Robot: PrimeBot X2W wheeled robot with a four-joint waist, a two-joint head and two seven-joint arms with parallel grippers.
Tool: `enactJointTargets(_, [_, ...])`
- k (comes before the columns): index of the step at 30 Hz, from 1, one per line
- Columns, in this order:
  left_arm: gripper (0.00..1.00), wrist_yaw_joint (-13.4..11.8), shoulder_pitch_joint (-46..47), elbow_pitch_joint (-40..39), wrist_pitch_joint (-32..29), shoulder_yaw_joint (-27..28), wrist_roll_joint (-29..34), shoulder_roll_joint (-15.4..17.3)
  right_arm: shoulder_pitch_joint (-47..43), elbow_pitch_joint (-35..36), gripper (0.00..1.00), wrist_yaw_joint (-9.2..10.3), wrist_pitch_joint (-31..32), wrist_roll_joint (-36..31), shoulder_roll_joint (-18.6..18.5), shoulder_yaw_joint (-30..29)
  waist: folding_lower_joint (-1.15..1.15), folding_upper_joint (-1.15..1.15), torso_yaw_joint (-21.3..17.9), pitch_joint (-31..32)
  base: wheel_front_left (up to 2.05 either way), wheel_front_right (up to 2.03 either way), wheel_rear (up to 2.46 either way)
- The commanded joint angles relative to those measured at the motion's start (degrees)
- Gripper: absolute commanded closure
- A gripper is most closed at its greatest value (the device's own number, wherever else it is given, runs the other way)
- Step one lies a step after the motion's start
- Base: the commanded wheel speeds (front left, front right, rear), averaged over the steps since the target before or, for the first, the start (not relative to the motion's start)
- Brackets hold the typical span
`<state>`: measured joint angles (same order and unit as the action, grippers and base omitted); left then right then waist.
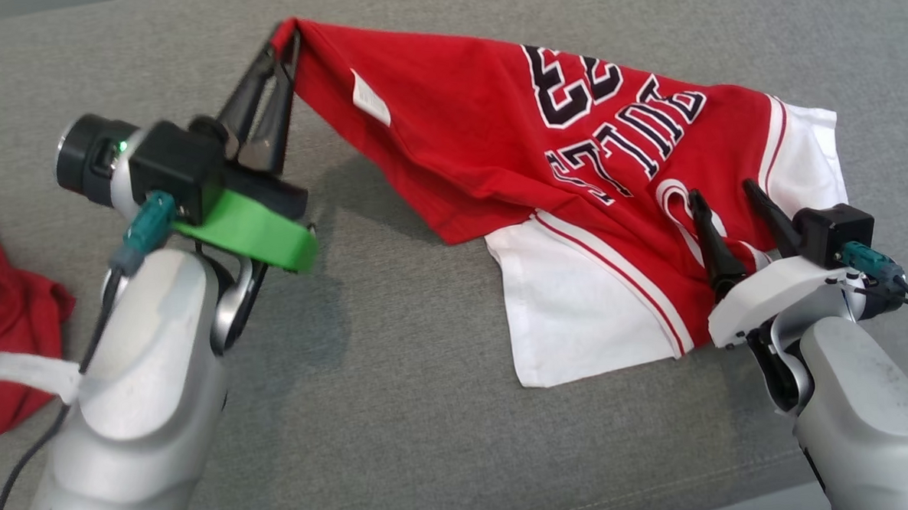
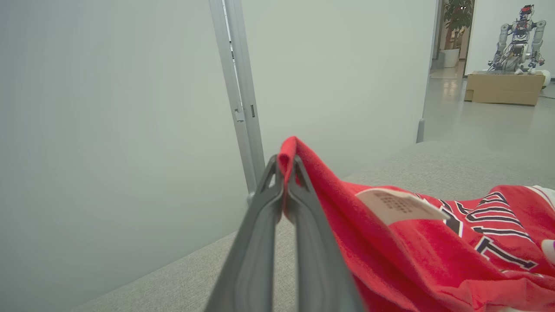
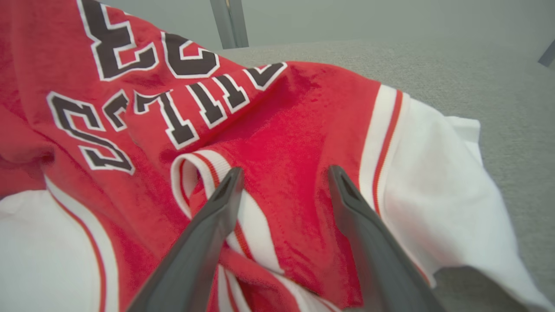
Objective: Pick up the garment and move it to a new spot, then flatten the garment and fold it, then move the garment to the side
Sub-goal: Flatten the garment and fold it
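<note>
Red and white shirt (image 1: 573, 165) is laid across the grey padded surface (image 1: 401, 441), right of centre. One red edge is lifted clear at the far left. A white label (image 1: 370, 98) is exposed near that edge.

Left gripper (image 1: 290, 38) is closed, with the red edge pinched between its fingertips. Right gripper (image 1: 723, 191) is spread wide over the striped trim beside the white sleeve, and nothing is clamped.

Step judged to be the pick-up, only half secured. A second hold is wanted before lifting. The right fingers should be lowered around a fold at the trim and shut on it, with both layers caught if possible. Both arms should then be raised together so the cloth is not dragged or pulled loose. The other red cloth (image 1: 5, 320) at the left is best avoided when a new spot is chosen.
</note>
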<state>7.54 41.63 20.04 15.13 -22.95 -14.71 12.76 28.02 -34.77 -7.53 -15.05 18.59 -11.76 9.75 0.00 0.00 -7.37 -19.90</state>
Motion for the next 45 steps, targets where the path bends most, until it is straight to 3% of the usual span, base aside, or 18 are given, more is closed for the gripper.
enactJointTargets(1, [1.0, -0.14, -2.59, -1.89, -0.01, -0.86, 0.73, 1.17, -1.38, -0.26, 0.0, 0.08, -0.16, 0.62, -0.1, -0.46, 0.0, 0.0, 4.89, 4.42, 0.0, 0.0, 0.0])
enactJointTargets(8, [1.0, -0.12, -16.36, -7.55, 0.0, -5.73, 0.74, 4.51, -4.64, -0.99, 0.0, 0.08, -0.16, 0.97, 0.53, -1.41, 0.0, 0.0, 8.71, 7.41, 0.0, 0.0, 0.0])
enactJointTargets(13, [0.99, -0.12, -24.08, -2.83, 0.01, -7.79, 0.2, 4.43, -6.21, -1.82, 0.0, 0.08, -0.16, 1.25, 0.4, -1.33, 0.0, 0.0, 10.3, 8.82, 0.0, 0.0, 0.0])
enactJointTargets(14, [0.91, -0.12, -25.04, -1.46, 0.01, -7.95, 0.15, 4.11, -6.44, -1.86, 0.0, 0.08, -0.16, 1.33, 0.35, -1.35, 0.0, 0.0, 10.46, 9.01, 0.0, 0.0, 0.0])
enactJointTargets(16, [0.94, -0.12, -26.43, 1.48, 0.01, -7.43, 0.49, 3.54, -7.15, -1.94, 0.0, 0.08, -0.16, 1.47, 0.26, -1.24, 0.0, 0.0, 10.62, 9.38, 0.0, 0.0, 0.0])
enactJointTargets(17, [0.84, -0.13, -27.09, 3.15, 0.01, -7.0, 0.65, 3.27, -7.4, -1.98, 0.0, 0.08, -0.16, 1.54, 0.23, -1.1, 0.0, 0.0, 10.62, 9.54, 0.0, 0.0, 0.0])
enactJointTargets(18, [0.59, -0.12, -27.47, 4.82, 0.01, -6.84, 1.29, 2.99, -7.57, -2.03, 0.0, 0.08, -0.16, 1.73, 0.14, -0.99, 0.0, 0.0, 10.61, 9.69, 0.0, 0.0, 0.0])
enactJointTargets(19, [0.12, -0.12, -27.82, 6.39, 0.01, -6.51, 1.78, 2.5, -7.88, -2.07, 0.0, 0.08, -0.16, 1.9, 0.06, -0.93, 0.0, 0.0, 10.6, 9.85, 0.0, 0.0, 0.0])
enactJointTargets(20, [0.0, -0.12, -28.23, 7.93, 0.01, -6.23, 1.8, 1.81, -8.22, -2.24, 0.0, 0.08, -0.16, 2.01, 0.01, -0.88, 0.0, 0.0, 10.56, 10.02, 0.0, 0.0, 0.0])
enactJointTargets(29, [0.0, -2.46, -32.18, 11.09, 0.02, 1.21, 3.79, -1.7, -10.92, -1.93, 0.0, 0.08, -0.16, 3.67, -0.88, -4.55, 0.0, 0.0, 10.12, 11.47, 0.0, 0.0, 0.0])
enactJointTargets(45, [0.0, -0.43, -36.82, 6.22, 0.02, 6.59, 6.39, -6.2, -18.31, -2.07, 0.0, 0.08, -0.16, 5.56, -0.43, -10.21, 0.0, 0.0, 12.35, 12.55, 0.0, 0.0, 0.0])
